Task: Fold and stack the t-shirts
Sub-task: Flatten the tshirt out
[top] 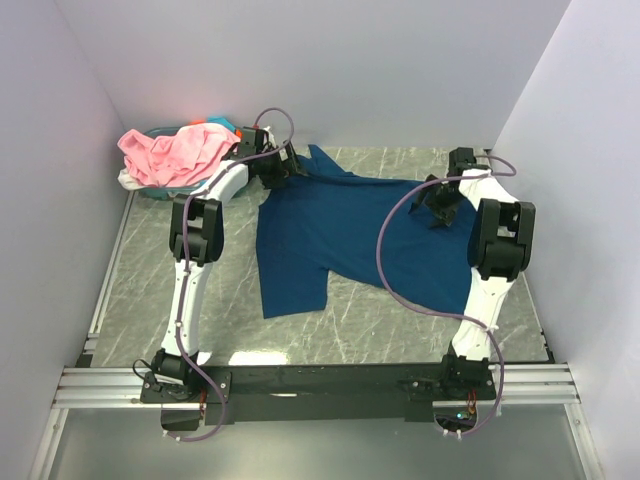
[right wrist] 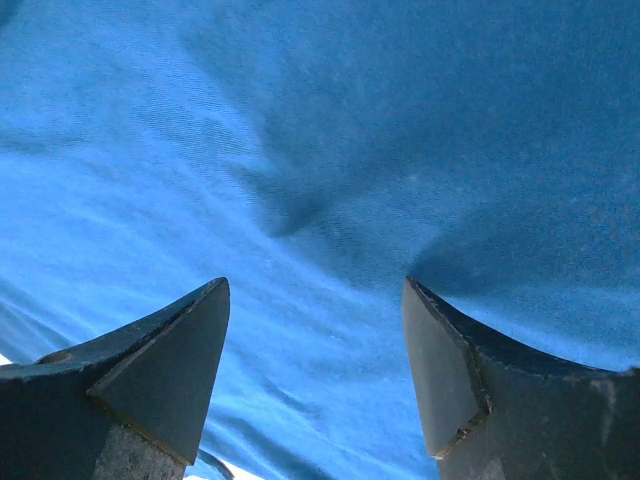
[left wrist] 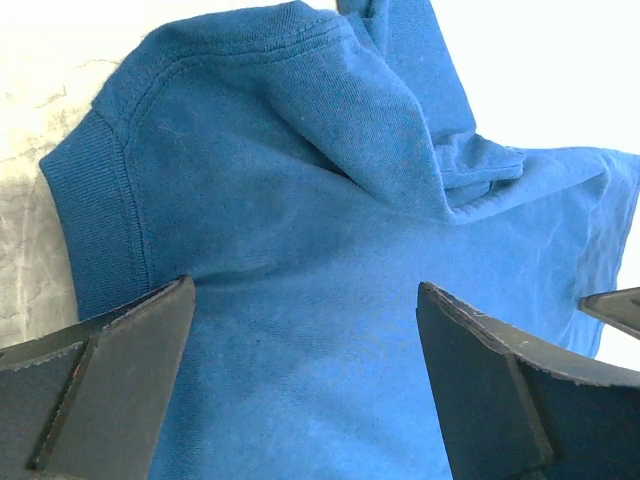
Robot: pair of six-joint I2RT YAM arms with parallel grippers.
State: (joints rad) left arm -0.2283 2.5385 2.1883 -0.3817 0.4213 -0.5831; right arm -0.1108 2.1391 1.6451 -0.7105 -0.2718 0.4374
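A dark navy blue t-shirt (top: 340, 235) lies spread on the marble table, one sleeve pointing to the front left. My left gripper (top: 285, 172) is open just above its far left corner; in the left wrist view (left wrist: 305, 290) the jaws straddle blue cloth (left wrist: 300, 230) near the ribbed neckline. My right gripper (top: 440, 210) is open over the shirt's right part; in the right wrist view (right wrist: 315, 290) only blue cloth (right wrist: 330, 150) lies between the jaws. A light pink shirt (top: 175, 152) and pale cloth are heaped in the basket at the far left.
The teal basket (top: 160, 192) stands in the far left corner against the wall. White walls close in the table on the left, back and right. Bare marble (top: 150, 290) shows at the front left and in front of the shirt.
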